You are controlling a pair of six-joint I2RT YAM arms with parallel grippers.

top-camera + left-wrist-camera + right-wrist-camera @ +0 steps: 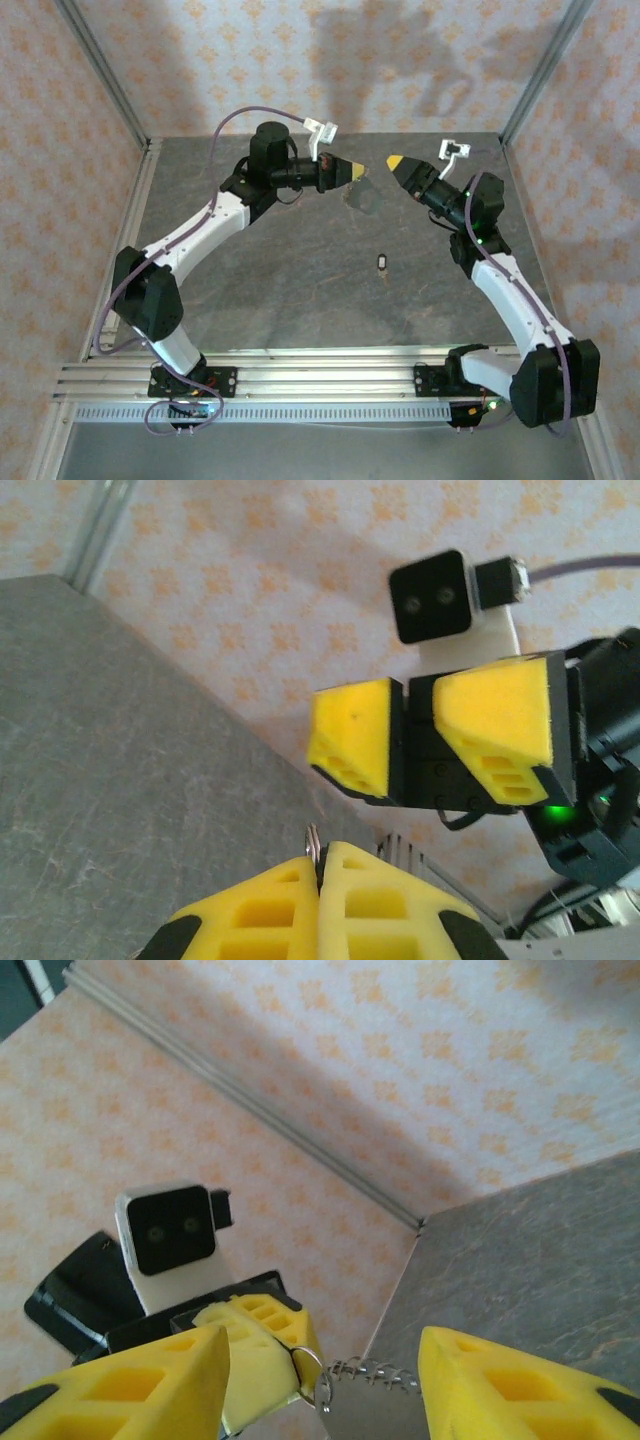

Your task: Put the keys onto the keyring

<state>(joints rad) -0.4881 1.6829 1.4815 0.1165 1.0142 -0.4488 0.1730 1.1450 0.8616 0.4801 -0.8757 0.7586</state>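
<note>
The grey desk [300,300] – both arms raised over its far half, tips facing and near each other. The left gripper [352,170] is clenched on the keyring [309,1362], its chain [375,1368] dangling. The right gripper [396,162] is released, jaws apart. The key [384,262] lies on the desk – nearer the bases

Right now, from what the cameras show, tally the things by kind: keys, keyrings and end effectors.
Keys: 1, lying loose on the table.
Keyrings: 1, pinched in the shut left end effector.
End effectors: 2, the left one and the open right end effector.
Total: 4.
</note>
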